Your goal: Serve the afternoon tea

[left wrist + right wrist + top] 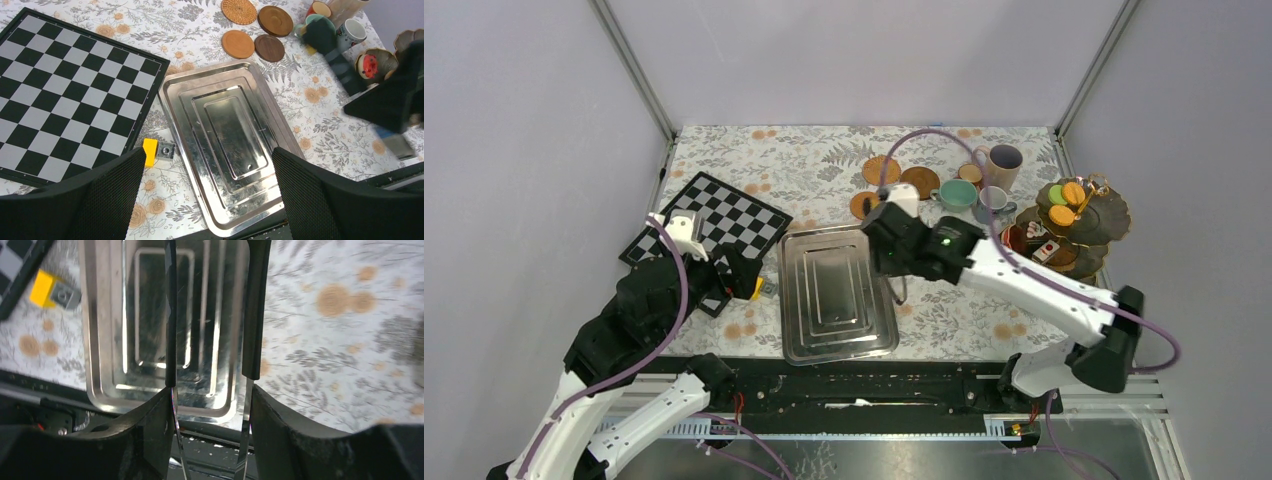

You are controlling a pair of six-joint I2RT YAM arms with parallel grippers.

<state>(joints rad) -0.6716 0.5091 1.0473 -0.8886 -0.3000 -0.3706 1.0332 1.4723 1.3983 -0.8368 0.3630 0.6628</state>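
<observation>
My right gripper (892, 240) hangs over the far right corner of the steel tray (790, 300), shut on a pair of metal tongs (170, 315) whose black-tipped arms point back toward the coasters. My left gripper (207, 155) stands open and holds nothing, above the chessboard's right edge. Several round coasters (881, 170) lie at the back. To their right stand the beige mug (1004, 160), teal mug (957, 193), grey mug (994, 198) and small orange mug (969, 173). The dark tiered stand (1114, 215) at far right carries orange biscuits (1062, 213) and other pastries.
The black-and-white chessboard (714, 225) lies to the left of the tray. A small yellow and grey block (150, 151) sits between the board and the tray. Frame posts rise at both back corners of the table.
</observation>
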